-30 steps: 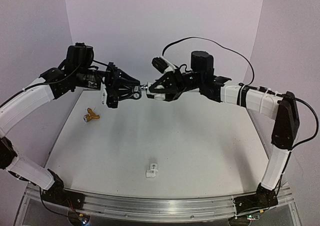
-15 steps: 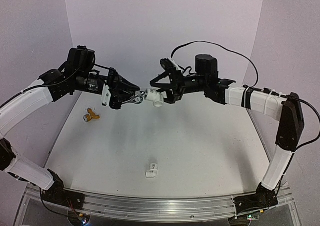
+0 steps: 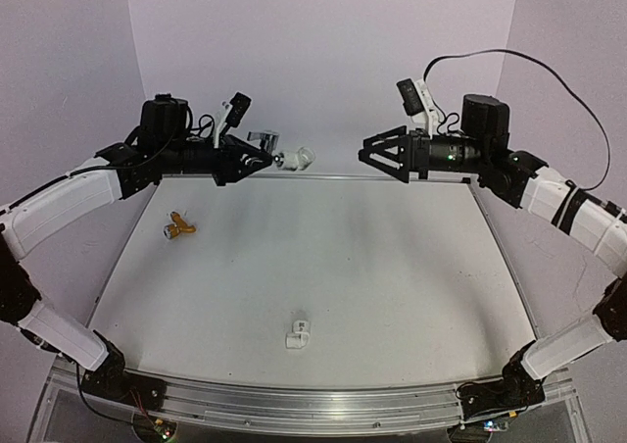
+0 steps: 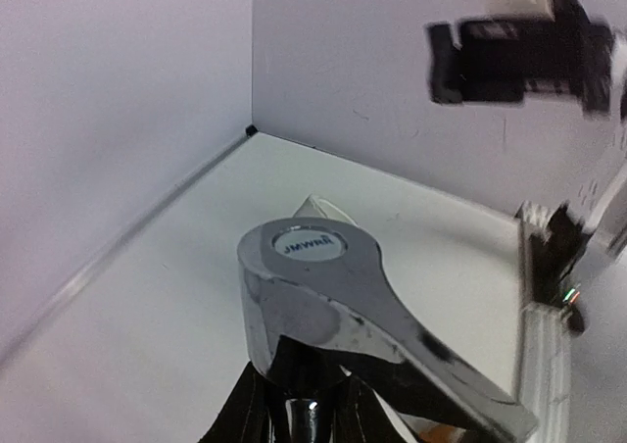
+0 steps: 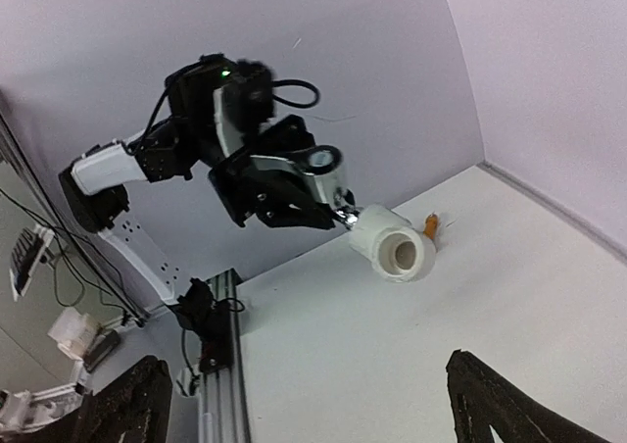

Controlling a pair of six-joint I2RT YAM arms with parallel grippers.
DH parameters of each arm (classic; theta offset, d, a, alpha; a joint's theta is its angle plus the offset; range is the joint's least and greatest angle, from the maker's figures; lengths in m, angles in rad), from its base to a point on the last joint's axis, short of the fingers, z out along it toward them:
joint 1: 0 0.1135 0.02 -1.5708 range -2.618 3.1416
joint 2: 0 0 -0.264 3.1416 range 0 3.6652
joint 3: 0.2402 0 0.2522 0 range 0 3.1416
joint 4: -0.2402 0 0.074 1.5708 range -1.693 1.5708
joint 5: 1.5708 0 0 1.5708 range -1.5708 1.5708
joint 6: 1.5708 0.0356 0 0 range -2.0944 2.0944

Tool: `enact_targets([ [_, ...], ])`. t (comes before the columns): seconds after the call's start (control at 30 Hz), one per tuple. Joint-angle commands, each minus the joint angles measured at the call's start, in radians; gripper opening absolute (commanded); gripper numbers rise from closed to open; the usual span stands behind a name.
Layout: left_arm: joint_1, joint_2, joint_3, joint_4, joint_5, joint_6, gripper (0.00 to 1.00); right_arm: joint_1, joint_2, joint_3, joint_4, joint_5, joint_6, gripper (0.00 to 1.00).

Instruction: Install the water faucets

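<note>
At the far left-centre, above the table point(image 3: 392, 267): the left gripper point(image 3: 257, 159) is raised, fingers clenched on the silver faucet point(image 3: 265, 141). The faucet is off the surface, lever handle uppermost, outlet end pointing right. A white fitting point(image 3: 297, 158) sits on that end, its open mouth facing the right wrist camera. In the left wrist view, the lever cap carries a pale disc with blue lettering, and the dark fingers point(image 4: 284, 384) pinch the body just below it.

Far right of centre, at about the same height: the right gripper point(image 3: 364, 153), fingers released and spread wide, apart from the white fitting.

The brass fitting point(image 3: 178, 228) lies on the table at far left, well apart from both grippers. A loose white fitting point(image 3: 298, 333) sits near centre.
</note>
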Motion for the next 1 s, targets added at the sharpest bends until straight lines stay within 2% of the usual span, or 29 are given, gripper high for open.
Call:
enact_targets([
  [0.0, -0.001, 0.005, -0.044, 0.204, 0.247, -0.728, 0.00, 0.009, -0.020, -0.065, -0.014, 0.054, -0.320, 0.98],
  [0.1, -0.025, -0.036, -0.114, 0.309, 0.284, -0.845, 0.00, 0.018, -0.012, -0.104, 0.072, 0.026, -0.330, 0.98],
  [0.4, -0.084, -0.085, -0.201, 0.407, 0.231, -0.954, 0.00, 0.136, 0.072, -0.091, 0.132, 0.038, -0.391, 0.98],
  [0.73, -0.109, -0.069, -0.192, 0.443, 0.257, -0.945, 0.00, 0.170, 0.175, -0.051, 0.217, -0.045, -0.270, 0.71],
  [0.97, -0.111, -0.058, -0.197, 0.449, 0.271, -0.924, 0.00, 0.171, 0.179, -0.050, 0.270, -0.054, -0.155, 0.72],
])
